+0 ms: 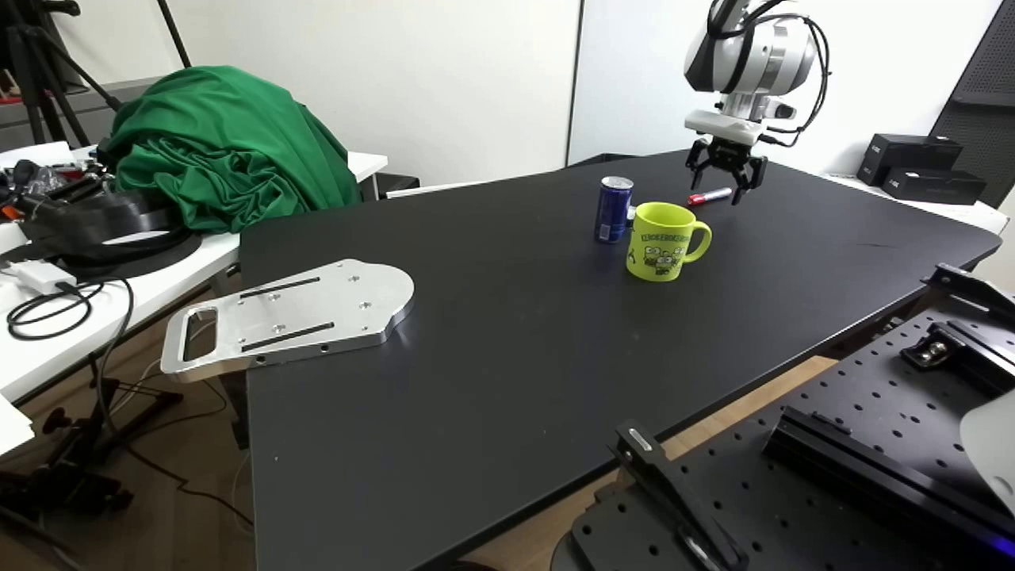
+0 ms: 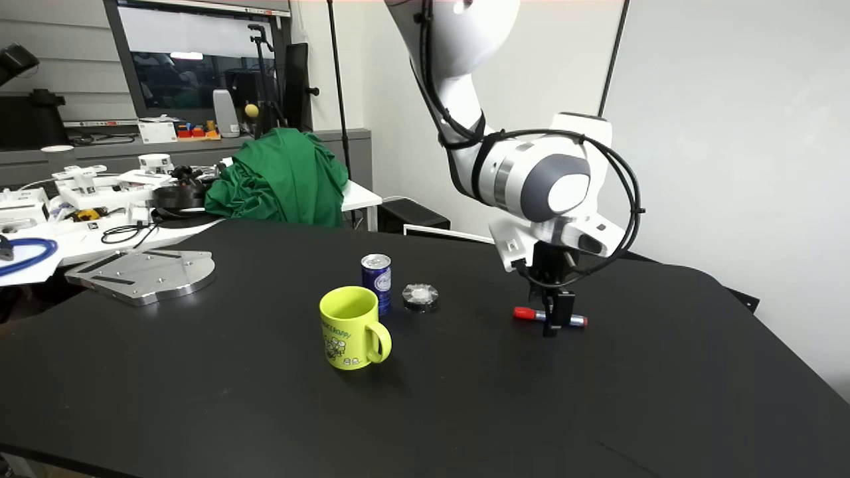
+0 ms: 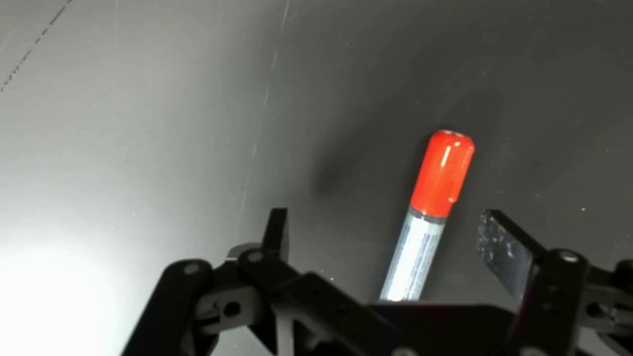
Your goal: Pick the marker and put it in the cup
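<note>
The claw (image 1: 717, 193), spread wide, hangs over a red-and-white marker (image 1: 709, 196) on the black table (image 1: 492, 317); a lime-green mug (image 1: 660, 243) stands near a blue can (image 1: 613, 211).

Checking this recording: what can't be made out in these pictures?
Marker: rear end hidden behind the gripper in the wrist view.
Mug: inner bottom hidden by its near wall in both exterior views.
Round item: mostly hidden behind the can and mug in an exterior view.
Arm: upper part cut off by the top edge in both exterior views.
</note>
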### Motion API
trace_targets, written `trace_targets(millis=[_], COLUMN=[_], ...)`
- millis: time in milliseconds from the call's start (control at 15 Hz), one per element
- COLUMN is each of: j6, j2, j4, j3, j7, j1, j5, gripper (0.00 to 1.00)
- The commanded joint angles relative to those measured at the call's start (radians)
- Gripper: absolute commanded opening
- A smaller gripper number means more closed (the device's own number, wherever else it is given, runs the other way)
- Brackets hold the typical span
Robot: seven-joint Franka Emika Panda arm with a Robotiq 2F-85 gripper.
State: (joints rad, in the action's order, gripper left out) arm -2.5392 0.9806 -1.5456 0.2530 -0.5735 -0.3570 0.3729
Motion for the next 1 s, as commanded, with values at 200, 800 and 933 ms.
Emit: trace_targets(millis=[200, 800, 933], j6=[-0.017, 0.004, 0.032], j2=[0.019, -0.112, -0.177], j4=[0.004, -0.063, -0.095], j3=[-0.005, -0.046, -0.066], j7=[-0.001, 0.003, 0.002], j1=[0.007, -0.014, -0.014], j5=[0.005, 0.088, 0.126], gripper=[0.46, 0.05, 0.05])
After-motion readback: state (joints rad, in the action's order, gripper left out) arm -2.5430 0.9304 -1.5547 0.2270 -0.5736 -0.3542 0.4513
